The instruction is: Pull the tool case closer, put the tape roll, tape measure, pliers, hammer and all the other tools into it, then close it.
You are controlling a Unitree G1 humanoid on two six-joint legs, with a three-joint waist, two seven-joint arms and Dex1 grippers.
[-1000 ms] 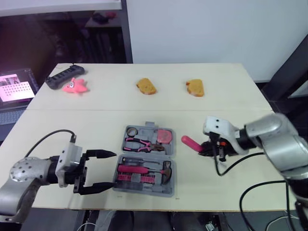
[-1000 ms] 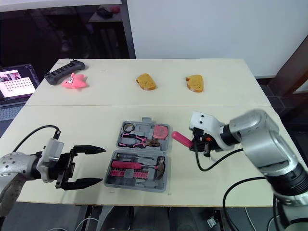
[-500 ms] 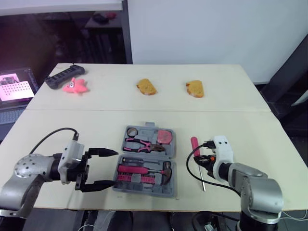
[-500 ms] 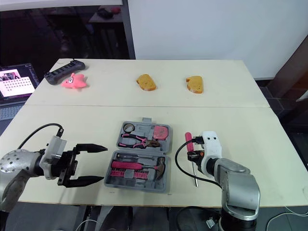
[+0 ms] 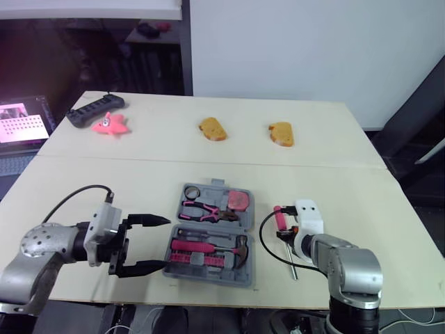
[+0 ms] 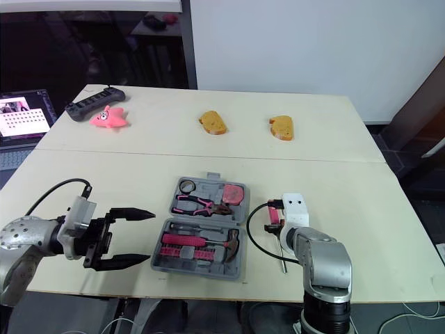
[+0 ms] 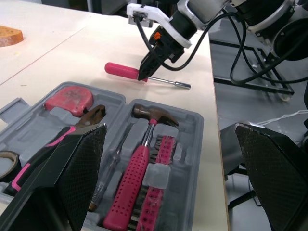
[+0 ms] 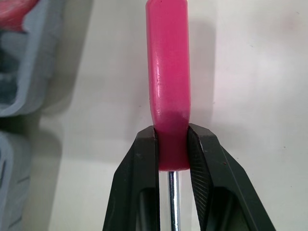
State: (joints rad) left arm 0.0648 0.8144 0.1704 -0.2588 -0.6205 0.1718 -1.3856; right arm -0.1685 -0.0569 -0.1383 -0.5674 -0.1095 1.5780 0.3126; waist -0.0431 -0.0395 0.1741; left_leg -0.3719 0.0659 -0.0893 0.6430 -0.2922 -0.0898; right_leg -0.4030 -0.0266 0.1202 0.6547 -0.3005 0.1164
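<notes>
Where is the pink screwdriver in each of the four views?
Left eye: screwdriver right of the case.
Right eye: the same, right of the case.
Left wrist: beyond the case, in the right pincer.
Right wrist: screwdriver gripped by that pincer, case beside it.
Shared landmark: the grey case.

The screwdriver (image 8: 168, 96) has a glossy plastic handle and metal shank; the matt table (image 5: 348, 184) is perhaps wood.
</notes>
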